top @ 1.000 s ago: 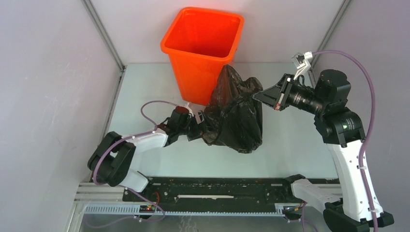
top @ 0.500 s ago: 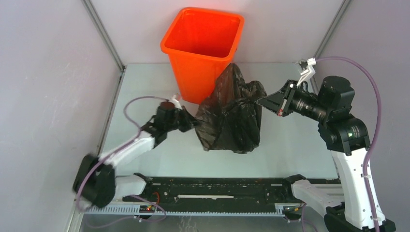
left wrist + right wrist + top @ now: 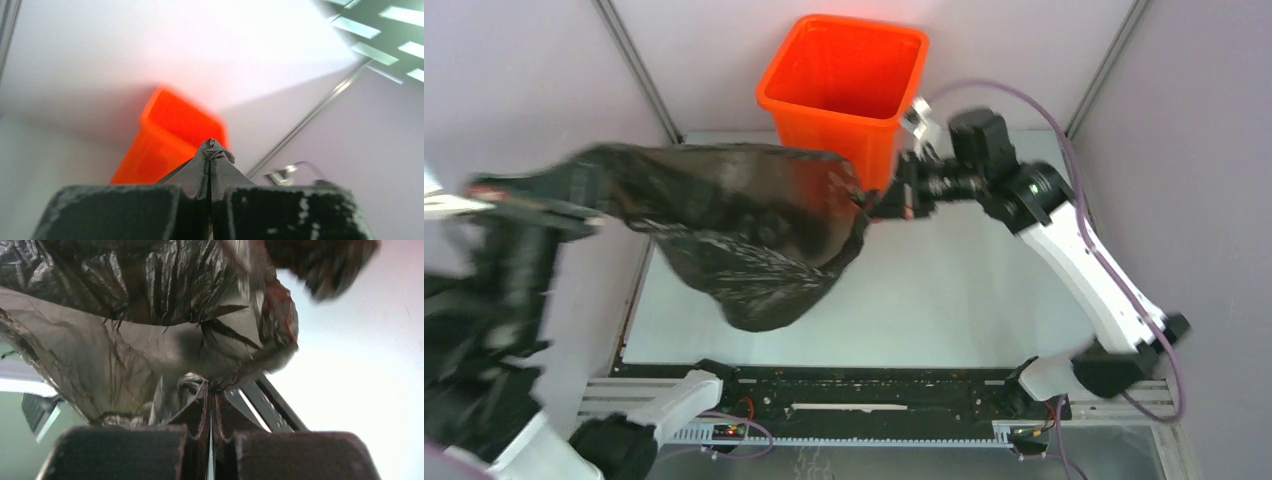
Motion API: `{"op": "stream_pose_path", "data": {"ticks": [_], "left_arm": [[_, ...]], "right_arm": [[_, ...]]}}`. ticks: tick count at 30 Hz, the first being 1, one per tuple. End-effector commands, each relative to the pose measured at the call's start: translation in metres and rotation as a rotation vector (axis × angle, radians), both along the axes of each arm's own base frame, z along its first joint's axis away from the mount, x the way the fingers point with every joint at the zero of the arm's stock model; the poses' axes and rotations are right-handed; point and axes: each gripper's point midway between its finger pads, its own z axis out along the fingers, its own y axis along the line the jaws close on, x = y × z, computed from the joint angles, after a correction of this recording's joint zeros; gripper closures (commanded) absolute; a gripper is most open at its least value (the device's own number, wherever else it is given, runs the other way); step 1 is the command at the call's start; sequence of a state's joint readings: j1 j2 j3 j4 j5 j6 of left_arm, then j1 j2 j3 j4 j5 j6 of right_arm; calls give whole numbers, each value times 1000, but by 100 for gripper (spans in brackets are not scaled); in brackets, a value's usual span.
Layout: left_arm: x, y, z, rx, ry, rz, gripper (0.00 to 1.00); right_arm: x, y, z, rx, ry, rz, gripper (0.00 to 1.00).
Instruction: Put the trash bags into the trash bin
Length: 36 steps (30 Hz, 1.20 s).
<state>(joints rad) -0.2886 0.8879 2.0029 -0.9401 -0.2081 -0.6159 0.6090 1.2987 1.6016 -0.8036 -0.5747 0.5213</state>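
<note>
The left fingers (image 3: 115, 212) are clenched on a small pinch of black film. The right fingers (image 3: 115, 452) are clenched on another fold of the same film. So the trash bag (image 3: 724, 235) is held at both ends.

The grey worktop (image 3: 984, 290) is seen below everything. Above it the trash bag is stretched out wide, with its long side running from left to right. Its left end seems to be held high, and that arm is blurred. The middle sags down, and whether the lowest fold touches the worktop cannot be told.

The trash bin (image 3: 844, 90) is stood upright at the back of the worktop, behind the bag. Only orange walls are seen inside it, so no part of the bag is in it yet. The bag's right end is held just beside the bin's front wall, so the right fingers are much nearer to the bin than the left ones. It is judged that the bag must be lifted over the rim and carried back, away from the arms' bases, before it can be dropped in. What is inside the bag cannot be told.
</note>
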Motion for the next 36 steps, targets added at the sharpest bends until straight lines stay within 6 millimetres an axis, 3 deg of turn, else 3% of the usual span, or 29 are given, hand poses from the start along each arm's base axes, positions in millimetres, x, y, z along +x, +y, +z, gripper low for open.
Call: {"op": "stream_pose_path", "data": {"ticks": [1,2,3,4,6,7,9,11,13,15,16,17,19,25,29,31,36], "left_arm": [[-60,12,81,48,-203,-18,100],[-60,4,91,18,-241,-63,100],[-51,-6,88,-4,-233,-104,100],[-55,-11,84,-29,-250,-138,100],[-24,-21,37,-58,-136,-149,100],[-8,-22,5,-76,-50,-133,100],[20,-30,-66,-48,120,-125,100],[40,-32,-157,-68,360,-80,100],[45,-47,-244,-104,567,-118,100],[42,-66,-301,-161,663,-200,100],[39,-70,-318,-195,683,-213,100],[38,-73,-323,-223,666,-227,100],[37,-75,-304,-247,574,-254,100],[46,-101,-189,-160,317,-448,100],[47,-108,-140,-123,197,-505,100],[47,-111,-126,-127,152,-526,100],[48,-121,-111,-127,104,-585,100]], "right_arm": [[-23,23,152,187,-359,107,100],[-28,21,170,211,-403,112,100],[-31,18,182,231,-437,114,100],[-33,16,185,241,-457,113,100],[-28,15,166,227,-443,102,100],[-22,14,144,209,-406,91,100],[-10,11,83,170,-265,61,100],[-1,1,10,107,-97,13,100],[-2,-17,-60,12,52,-38,100],[-13,-37,-120,-111,148,-65,100],[-17,-44,-133,-149,171,-74,100],[-20,-53,-148,-197,187,-87,100],[-23,-64,-154,-230,184,-106,100],[-10,-58,-140,-131,183,-81,100],[-11,-54,-149,-111,284,-47,92],[-12,-56,-152,-120,301,-46,84],[-8,-67,-152,-112,339,-101,49]]}}
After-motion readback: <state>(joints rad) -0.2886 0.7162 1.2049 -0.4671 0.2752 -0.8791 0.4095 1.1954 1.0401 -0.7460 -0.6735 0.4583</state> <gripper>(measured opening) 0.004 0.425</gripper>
